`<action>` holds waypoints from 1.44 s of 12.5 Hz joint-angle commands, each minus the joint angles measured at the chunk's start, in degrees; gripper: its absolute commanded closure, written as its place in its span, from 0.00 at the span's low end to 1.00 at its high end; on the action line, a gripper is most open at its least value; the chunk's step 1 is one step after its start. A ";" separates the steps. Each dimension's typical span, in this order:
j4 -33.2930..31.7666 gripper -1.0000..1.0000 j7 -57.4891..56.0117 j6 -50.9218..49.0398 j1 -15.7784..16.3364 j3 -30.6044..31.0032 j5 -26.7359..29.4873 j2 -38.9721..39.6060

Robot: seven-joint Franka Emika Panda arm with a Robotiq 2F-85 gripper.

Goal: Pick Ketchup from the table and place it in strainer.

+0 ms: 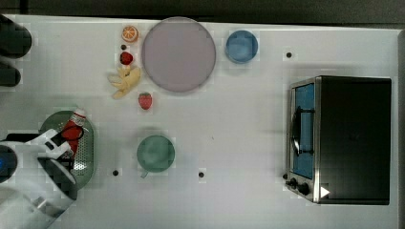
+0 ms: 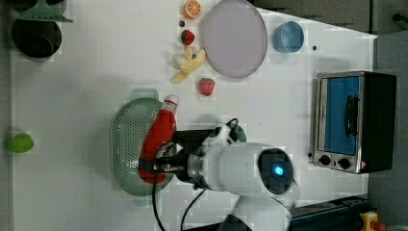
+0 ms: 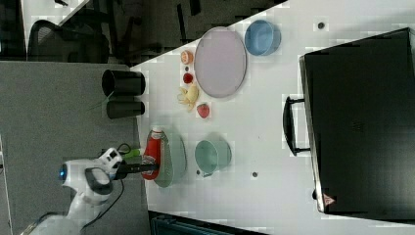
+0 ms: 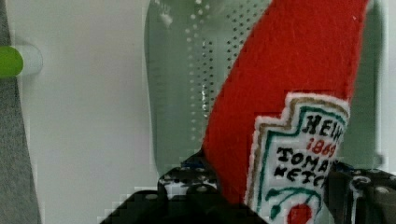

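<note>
A: Item one, going left to right in the top view: the strainer (image 1: 88, 157), near the table's (image 1: 239, 119) left edge. Status?

B: I log the Ketchup (image 1: 72, 130) over it, cap toward the strawberry (image 1: 145, 100). My gripper (image 4: 271, 186) holds the bottle, a finger on each side of the label in the wrist view. The bottle hangs well above the mesh. Pick done; release and retreat left, by my judgement.

A: Item two, room to move?

B: Green cup (image 1: 155, 153) next, apart from the strainer. Then plate (image 1: 178, 53), blue bowl (image 1: 241, 46), and toaster oven (image 1: 341, 139) far right. Bare tabletop between; the strainer's rim is the only close edge, so I would lift straight up.
</note>
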 commanded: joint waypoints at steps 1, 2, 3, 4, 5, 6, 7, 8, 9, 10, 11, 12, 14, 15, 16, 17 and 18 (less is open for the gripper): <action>-0.41 0.25 6.89 5.22 0.61 -1.77 -1.90 2.51; -0.56 0.14 6.95 7.35 0.71 -1.99 -2.61 3.56; -0.48 0.00 7.17 8.43 0.57 -2.10 -2.71 3.63; -0.42 0.00 8.10 7.94 0.14 -2.10 -2.71 2.49; -0.40 0.00 9.51 6.68 -0.49 -2.09 -2.63 0.32; -0.38 0.00 10.96 4.85 -1.42 -2.08 -2.53 -2.77; -0.31 0.00 11.54 2.44 -2.54 -2.07 -2.01 -6.40; -0.20 0.00 11.54 -0.69 -3.92 -2.07 -0.84 -10.30; 0.18 0.00 11.47 -4.57 -5.52 -2.14 1.80 -14.06; 0.74 0.00 11.11 -9.57 -7.24 -2.40 5.39 -17.57; 1.71 0.00 10.21 -14.76 -8.97 -2.88 9.53 -20.72; 2.97 0.00 8.28 -20.60 -10.56 -3.92 13.28 -23.55; 6.43 0.00 2.43 -31.63 -13.07 -7.61 16.13 -28.20; 8.17 0.00 0.79 -35.73 -14.14 -10.27 16.07 -29.86; 9.75 0.00 0.14 -38.42 -14.97 -13.26 16.07 -31.20; 11.10 0.00 -0.45 -40.23 -15.58 -16.53 16.06 -32.44; 12.00 0.00 -0.74 -41.31 -15.96 -19.83 15.98 -33.49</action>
